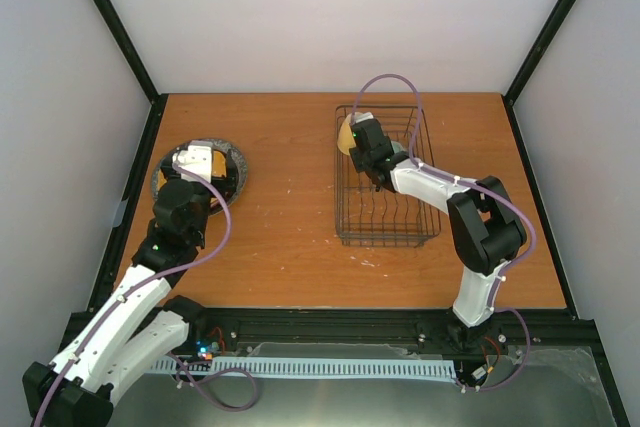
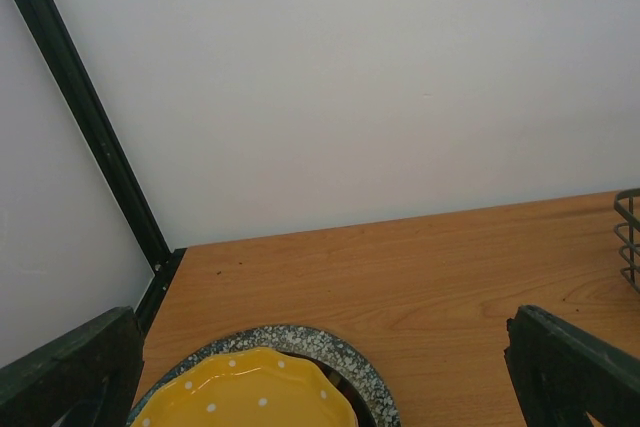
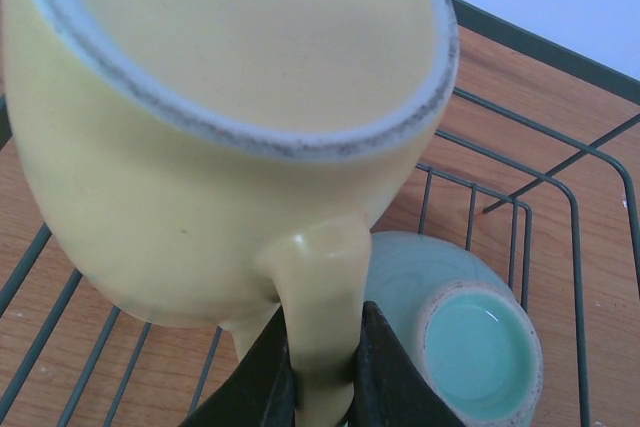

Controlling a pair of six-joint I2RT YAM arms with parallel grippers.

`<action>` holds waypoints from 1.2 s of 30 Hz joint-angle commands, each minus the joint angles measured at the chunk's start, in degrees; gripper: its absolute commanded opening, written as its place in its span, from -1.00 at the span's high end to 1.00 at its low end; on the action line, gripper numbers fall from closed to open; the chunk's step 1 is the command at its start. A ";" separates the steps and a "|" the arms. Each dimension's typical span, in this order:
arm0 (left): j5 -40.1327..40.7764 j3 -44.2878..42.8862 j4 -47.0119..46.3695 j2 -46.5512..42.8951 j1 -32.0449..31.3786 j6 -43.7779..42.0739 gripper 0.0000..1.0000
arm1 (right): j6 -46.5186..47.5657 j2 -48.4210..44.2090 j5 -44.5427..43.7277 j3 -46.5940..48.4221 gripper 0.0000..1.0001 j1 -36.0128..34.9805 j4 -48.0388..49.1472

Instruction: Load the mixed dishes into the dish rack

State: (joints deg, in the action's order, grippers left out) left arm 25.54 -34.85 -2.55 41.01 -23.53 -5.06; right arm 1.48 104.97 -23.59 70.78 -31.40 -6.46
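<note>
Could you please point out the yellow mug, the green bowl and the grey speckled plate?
yellow mug (image 3: pixel 150 197), right wrist view, outer wall.
green bowl (image 3: pixel 478 339), right wrist view, upturned base.
grey speckled plate (image 2: pixel 300 337), left wrist view, rim.

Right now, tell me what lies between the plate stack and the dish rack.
Bare tabletop only, from plates to dish rack, in the top view.

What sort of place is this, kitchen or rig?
Probably a lab test cell: blank white walls, black frame posts around a wooden table, one dark wire dish rack.
</note>
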 commanded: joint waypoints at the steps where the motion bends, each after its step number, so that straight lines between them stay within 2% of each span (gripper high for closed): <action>1: 0.65 -0.04 -0.57 -0.59 0.06 -0.58 -0.99 | 0.08 -0.99 -1.85 -1.49 0.94 -0.51 1.22; 15: 0.68 0.02 -0.82 -0.62 0.06 -0.63 -0.99 | -1.29 -0.48 0.00 -2.38 0.94 0.27 1.28; 27: 0.96 0.22 -1.32 -0.32 0.06 -1.31 -0.99 | -0.85 5.77 3.72 3.95 0.94 -0.10 -2.81; 36: 0.95 0.44 -1.42 -0.41 0.06 -1.71 -1.00 | -0.72 8.11 3.57 4.71 0.94 -0.51 -5.49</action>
State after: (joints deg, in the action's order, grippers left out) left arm 25.63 -34.41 -2.57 41.01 -23.53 -5.58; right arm 1.02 111.24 -22.15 73.95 -30.89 -10.94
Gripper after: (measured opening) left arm 0.997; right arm 0.091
